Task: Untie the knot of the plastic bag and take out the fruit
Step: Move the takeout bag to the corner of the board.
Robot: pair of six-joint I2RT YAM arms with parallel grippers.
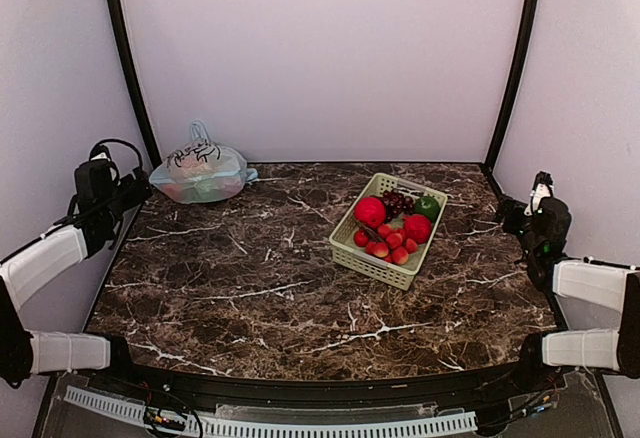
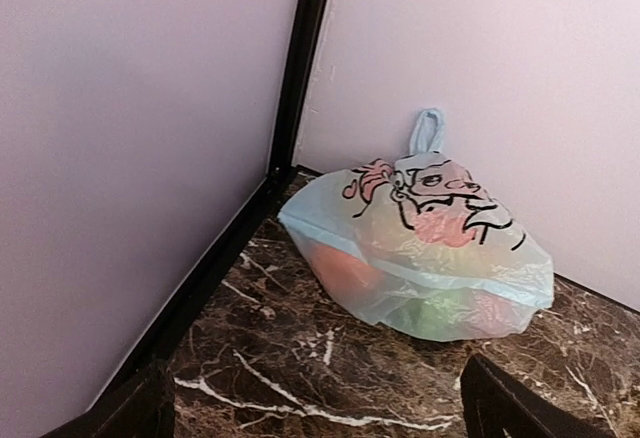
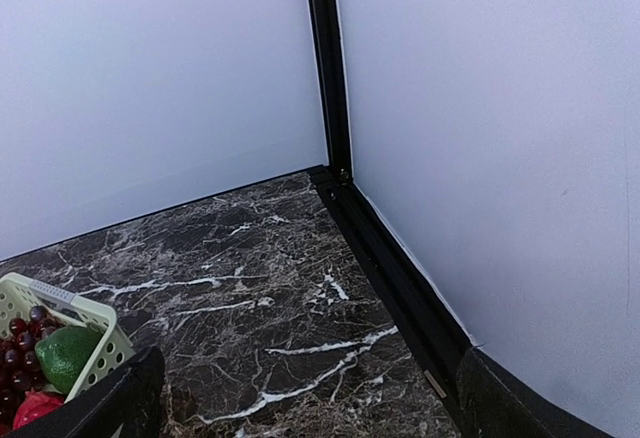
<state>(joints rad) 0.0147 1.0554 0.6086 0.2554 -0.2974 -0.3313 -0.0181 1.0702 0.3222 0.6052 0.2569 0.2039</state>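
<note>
A light blue plastic bag (image 1: 198, 173) sits tied shut in the far left corner of a marble table (image 1: 250, 288), close to the back wall; its knot (image 2: 424, 153) stands on top, a handle loop poking up above it; the fruit (image 2: 345, 266) shows through the film only as orange, green and pink shapes, perhaps three or four pieces; the left gripper (image 2: 318, 403) hovers near the bag, jaws wide apart, touching nothing; the right gripper (image 3: 315, 413) hangs at the table's right edge, jaws likewise spread and empty; a pale basket (image 1: 362, 259) of red fruit lies right of centre.
</note>
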